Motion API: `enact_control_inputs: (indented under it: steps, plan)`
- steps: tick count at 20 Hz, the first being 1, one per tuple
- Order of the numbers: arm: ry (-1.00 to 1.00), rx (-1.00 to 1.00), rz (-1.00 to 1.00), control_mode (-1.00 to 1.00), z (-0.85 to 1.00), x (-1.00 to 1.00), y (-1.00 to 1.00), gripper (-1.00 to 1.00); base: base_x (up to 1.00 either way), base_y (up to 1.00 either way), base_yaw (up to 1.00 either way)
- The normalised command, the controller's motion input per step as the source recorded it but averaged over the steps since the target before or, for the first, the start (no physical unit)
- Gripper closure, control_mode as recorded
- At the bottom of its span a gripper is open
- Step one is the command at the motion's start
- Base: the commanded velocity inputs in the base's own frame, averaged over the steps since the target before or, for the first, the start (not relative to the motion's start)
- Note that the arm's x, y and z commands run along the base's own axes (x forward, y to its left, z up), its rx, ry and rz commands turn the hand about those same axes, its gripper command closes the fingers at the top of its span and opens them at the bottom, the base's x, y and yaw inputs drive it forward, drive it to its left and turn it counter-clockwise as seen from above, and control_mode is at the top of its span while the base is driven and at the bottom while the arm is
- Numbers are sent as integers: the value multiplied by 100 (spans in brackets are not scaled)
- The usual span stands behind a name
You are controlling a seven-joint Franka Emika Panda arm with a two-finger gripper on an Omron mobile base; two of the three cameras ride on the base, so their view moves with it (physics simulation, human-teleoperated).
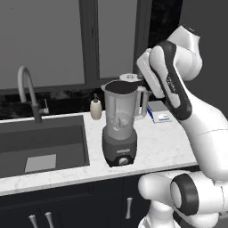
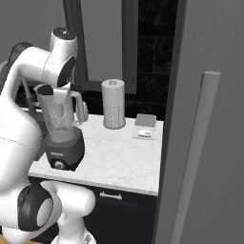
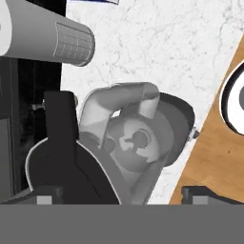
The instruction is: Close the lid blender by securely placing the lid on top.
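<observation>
The desk carries everything, and its front edge is close. A lid knocked off the jar could roll over that edge to the floor, or left into the sink.

The blender stands upright near the front edge, with the arm bent close over it. If you pull the wrist away sideways instead of straight up, the hand could catch the jar's rim or handle and tip the whole thing.

The paper roll stands well behind the jar, so it's only a hazard on a wide swing.

The lid lies at the jar's mouth. From the hand view it covers the whole mouth, and the blades show through the jar's clear side. I judge it centred and flat, seated.

The claw is spread wide and pinches nothing, with its tips on either side of the mouth. If you press down on the lid from here, a tip may push on one edge and flip it.
</observation>
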Motion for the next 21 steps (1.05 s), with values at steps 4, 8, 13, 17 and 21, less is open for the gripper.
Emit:
enact_control_inputs:
  steps: [4,8,13,17,21]
  plan:
    - [-20,4,0,-100,9,-80,0,-100,0,0,0]
    - [-16,1,-4,-100,11,-83,10,-100,0,0,0]
    - [-8,0,-7,-100,6,-79,34,-100,0,0,0]
    - [-2,0,-7,-100,4,-66,39,-100,0,0,0]
    - [0,0,-2,-100,0,-24,26,-100,0,0,0]
